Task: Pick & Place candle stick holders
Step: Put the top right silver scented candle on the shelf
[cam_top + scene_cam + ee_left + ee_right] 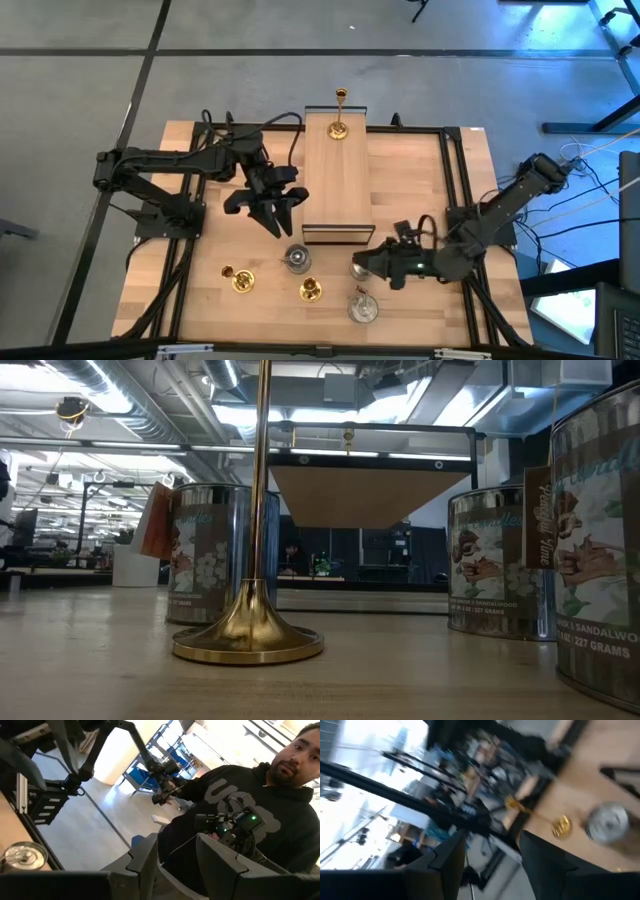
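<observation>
A slim brass holder (pixel 339 128) stands by its round base on the far end of a raised wooden board (pixel 337 185). Near the front edge are two more brass holders (pixel 240 281) (pixel 310 291) and three squat silver ones (pixel 296 258) (pixel 363 308). The low view shows one brass holder (pixel 250 632) upright on its base among silver tins (pixel 215 550). My left gripper (pixel 275 215) (pixel 177 845) hangs open, left of the board and above the table. My right gripper (pixel 358 267) (pixel 492 840) is open near the board's near right corner. Neither has anything between its fingers.
The raised board stands on a dark frame (pixel 338 236) mid-table. Black rails (pixel 455 170) run along the table's sides. A person in a dark hooded top (pixel 260 805) is beyond the table in the left wrist view. Bare wood lies at the far left (pixel 200 150).
</observation>
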